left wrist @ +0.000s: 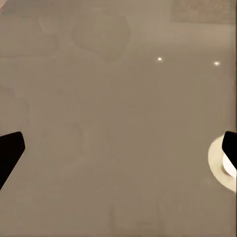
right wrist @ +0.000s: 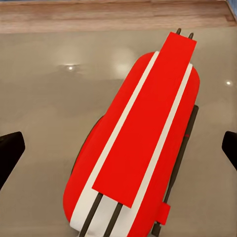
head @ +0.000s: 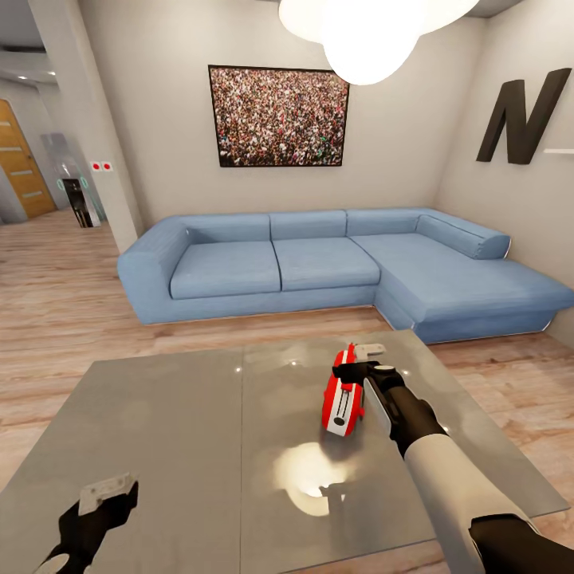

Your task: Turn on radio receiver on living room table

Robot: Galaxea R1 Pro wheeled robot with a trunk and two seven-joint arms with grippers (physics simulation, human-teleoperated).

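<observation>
The red radio receiver [head: 342, 401] with its white side band lies on the right panel of the glossy grey table [head: 183, 430]. My right gripper [head: 359, 361] hovers just above the radio's far end, open, with nothing between its fingers. In the right wrist view the radio [right wrist: 140, 143] fills the middle, and that gripper [right wrist: 118, 148] has its dark fingertips [right wrist: 11, 150] spread wide on either side of it. My left gripper [head: 104, 493] is open over the table's near left part; the left wrist view shows it [left wrist: 118, 148] above bare tabletop [left wrist: 98, 98].
A blue L-shaped sofa [head: 319, 263] stands behind the table, under a crowd picture [head: 279, 115] and beside a big black "N" [head: 522, 112]. A pendant lamp [head: 367, 32] hangs overhead. Light wood floor [head: 56, 303] surrounds the table; a wooden door [head: 20, 159] is far left.
</observation>
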